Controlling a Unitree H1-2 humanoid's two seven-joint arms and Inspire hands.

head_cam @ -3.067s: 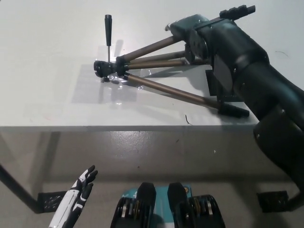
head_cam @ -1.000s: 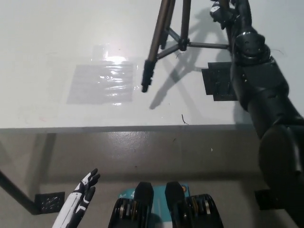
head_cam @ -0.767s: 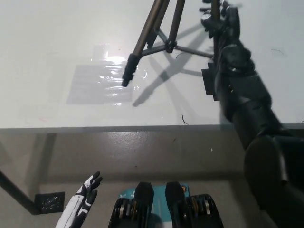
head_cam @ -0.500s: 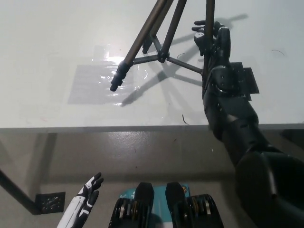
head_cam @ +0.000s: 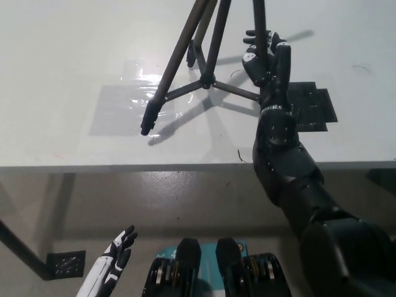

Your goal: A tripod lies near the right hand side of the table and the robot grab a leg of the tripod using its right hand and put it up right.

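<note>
Right hand (head_cam: 265, 62) raised, fingers curled; left hand (head_cam: 114, 263) low, spread.

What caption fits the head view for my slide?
Black right hand steadies one leg of the tilted tripod over the white table; white left hand rests below, open.

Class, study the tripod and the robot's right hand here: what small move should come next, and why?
Probably keep hold with the right hand and ease the near foot down. The tripod is still tilted in the right hand, the near foot seemingly just above the table. The left hand rests low.
</note>
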